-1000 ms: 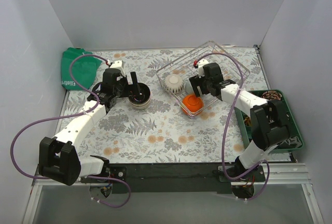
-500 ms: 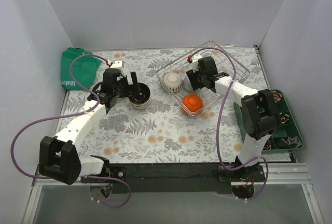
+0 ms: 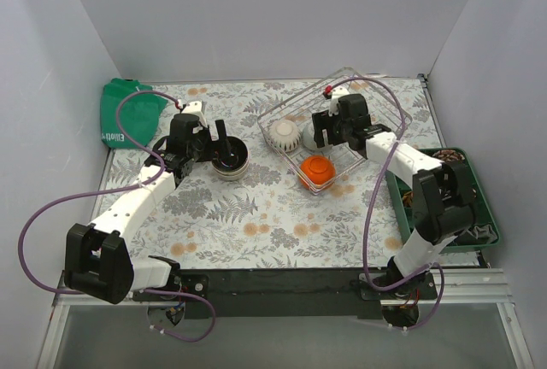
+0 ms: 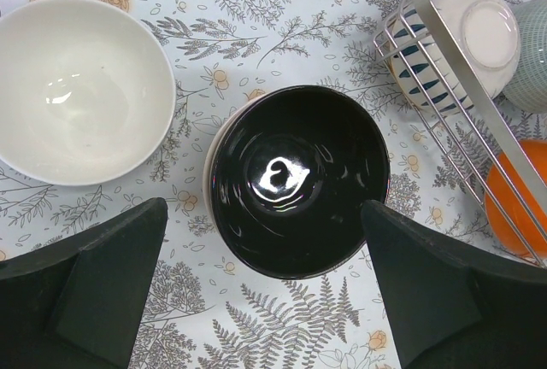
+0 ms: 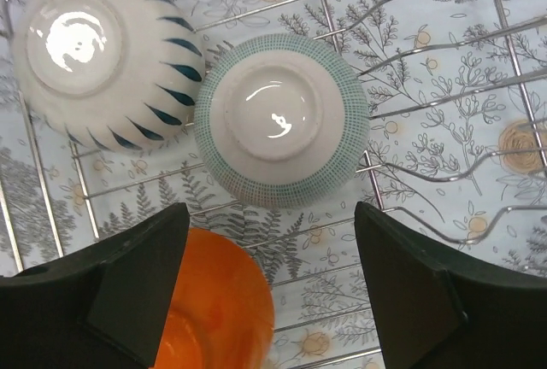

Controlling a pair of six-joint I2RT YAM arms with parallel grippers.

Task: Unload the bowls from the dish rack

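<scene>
Dish rack (image 3: pixel 299 94) at the table's (image 3: pixel 282 215) far right corner holds three bowls (striped (image 5: pixel 102 57), mint (image 5: pixel 282 117), orange (image 5: pixel 218 301)), so we judge unloading midway. Right arm stretches over the rack, right gripper (image 5: pixel 269 241) jaws wide above the upturned mint bowl, gripping nothing; next we drop and close across it. Left gripper (image 4: pixel 265 215) hangs open over the black bowl (image 4: pixel 299 177), mid-table left of the rack.
</scene>
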